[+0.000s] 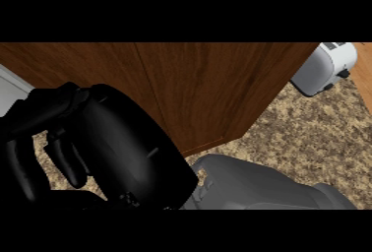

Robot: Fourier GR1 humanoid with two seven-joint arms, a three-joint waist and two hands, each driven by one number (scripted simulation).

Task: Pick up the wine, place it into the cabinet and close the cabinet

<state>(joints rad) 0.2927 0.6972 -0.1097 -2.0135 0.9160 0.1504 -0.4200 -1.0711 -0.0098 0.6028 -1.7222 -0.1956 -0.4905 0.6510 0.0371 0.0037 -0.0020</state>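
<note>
My right hand fills the left half of the head view, very close, its back turned to me. Its grey forearm comes in from the lower edge at the right. The fingers hang down at the left, fairly straight, with nothing seen in them. Behind the hand stands the wooden cabinet; a seam between two door panels runs down its front, and the panels look flush. The hand lies in front of the left panel; I cannot tell whether it touches it. No wine shows anywhere. My left hand does not show.
A white toaster stands on the speckled granite counter at the upper right, just right of the cabinet. A pale strip shows at the left edge beside the cabinet.
</note>
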